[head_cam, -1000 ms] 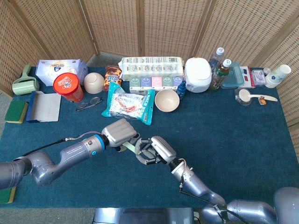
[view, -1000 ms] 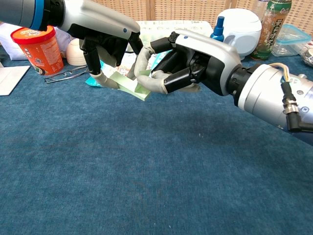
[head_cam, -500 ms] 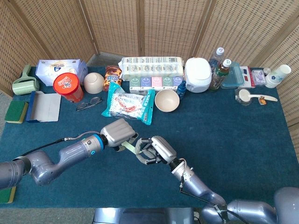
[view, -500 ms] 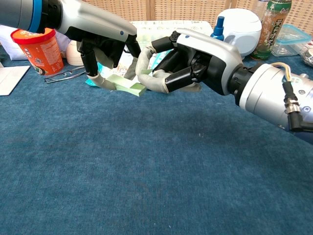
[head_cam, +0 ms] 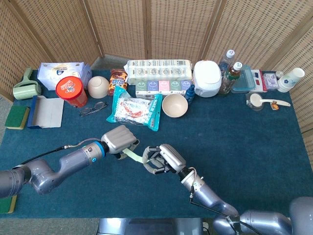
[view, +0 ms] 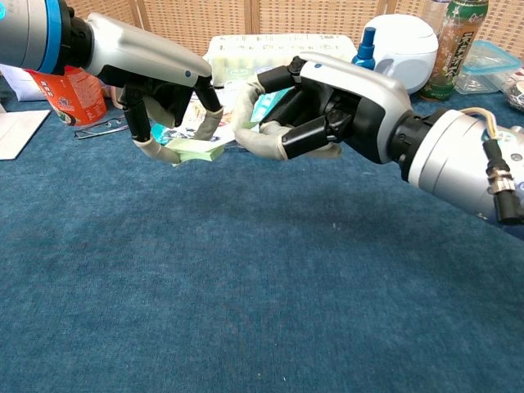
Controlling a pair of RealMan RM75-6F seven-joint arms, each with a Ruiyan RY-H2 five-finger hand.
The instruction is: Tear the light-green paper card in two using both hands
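We hold the light-green card [view: 195,151] above the blue table [view: 246,311], our left hand [view: 168,90] pinching its left part between fingertips. Our right hand [view: 315,110] has its fingers curled in beside the card's right end; in the head view the card [head_cam: 133,155] reaches to that hand [head_cam: 161,159], so it seems to grip that end, though the chest view leaves this unclear. We judge that opposed grips with bare paper between give the tear a place to start.

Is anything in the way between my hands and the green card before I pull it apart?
Nothing visible. The left hand pinches the light-green card above bare blue cloth; the right hand is right beside its free edge, though its grip is unclear. The snack bag lies behind, clear of both.
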